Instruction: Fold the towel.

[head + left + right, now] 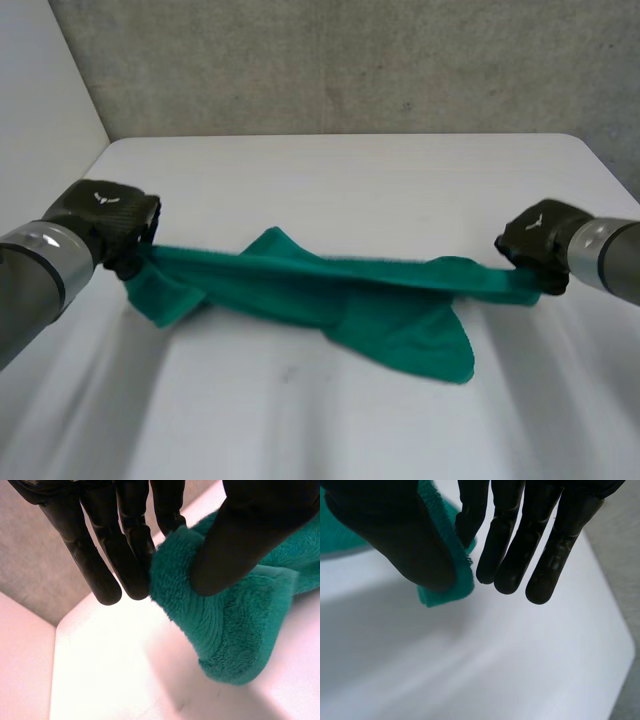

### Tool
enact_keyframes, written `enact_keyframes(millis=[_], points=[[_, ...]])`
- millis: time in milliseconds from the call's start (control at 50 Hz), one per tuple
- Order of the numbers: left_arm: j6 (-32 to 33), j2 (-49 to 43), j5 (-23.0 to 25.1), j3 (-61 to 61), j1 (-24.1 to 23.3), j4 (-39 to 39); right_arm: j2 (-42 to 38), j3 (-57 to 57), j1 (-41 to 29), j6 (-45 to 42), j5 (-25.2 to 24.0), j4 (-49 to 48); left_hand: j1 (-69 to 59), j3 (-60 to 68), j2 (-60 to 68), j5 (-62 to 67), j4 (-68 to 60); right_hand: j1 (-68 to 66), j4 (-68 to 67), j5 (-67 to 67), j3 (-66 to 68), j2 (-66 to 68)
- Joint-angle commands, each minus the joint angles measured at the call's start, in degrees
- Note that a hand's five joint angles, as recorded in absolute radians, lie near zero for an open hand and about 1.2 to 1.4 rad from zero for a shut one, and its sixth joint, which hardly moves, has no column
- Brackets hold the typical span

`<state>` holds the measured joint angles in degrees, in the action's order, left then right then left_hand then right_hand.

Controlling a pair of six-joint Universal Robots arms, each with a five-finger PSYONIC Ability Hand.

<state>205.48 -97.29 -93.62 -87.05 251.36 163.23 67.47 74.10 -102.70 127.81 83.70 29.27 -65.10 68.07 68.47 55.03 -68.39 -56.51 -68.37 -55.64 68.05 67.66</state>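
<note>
1. Head view: the towel (350,295) hangs bunched and unfolded over the table (350,170), sagging onto it. Our left hand (115,225) is above the table's left side and our right hand (540,245) above its right.
2. Left wrist view: thumb and fingers pinch one towel end above the table.
3. Right wrist view: the thumb pinches a corner likewise. We judge the folding barely begun.

In the head view the backs of my left hand (108,222) and right hand (540,243) hide their grip on the towel (340,300). In each wrist view my thumb covers the pinched end.
</note>
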Motion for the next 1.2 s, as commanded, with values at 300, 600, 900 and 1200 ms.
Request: enact_keyframes(millis=[300, 600, 900, 1200], points=[[12.5, -20.5, 0.4, 42.8, -0.4, 39.2, -8.5, -42.2, -2.9, 20.3, 8.7, -33.7, -14.9, 11.9, 11.5, 15.0, -11.6, -23.5, -11.6, -14.4, 11.9, 12.3], [2.9, -10.7, 5.5, 8.6, 1.2, 39.9, 7.1, -1.2, -2.3, 21.5, -1.3, -36.0, -14.9, 11.9, 11.5, 15.0, -11.6, -23.5, -11.6, -14.4, 11.9, 12.3], [1.7, -17.3, 8.3, -16.2, 5.3, 40.9, 0.5, 16.4, -2.2, 19.8, -3.5, -36.0, -14.9, 11.9, 11.5, 15.0, -11.6, -23.5, -11.6, -14.4, 11.9, 12.3], [-0.3, -5.8, 9.0, -16.0, 5.3, 31.8, -0.1, 18.3, -2.1, 20.4, -3.4, -36.7, 50.2, -53.1, -53.5, -50.1, 53.5, -23.5, -11.6, -14.4, 11.9, 12.3]])
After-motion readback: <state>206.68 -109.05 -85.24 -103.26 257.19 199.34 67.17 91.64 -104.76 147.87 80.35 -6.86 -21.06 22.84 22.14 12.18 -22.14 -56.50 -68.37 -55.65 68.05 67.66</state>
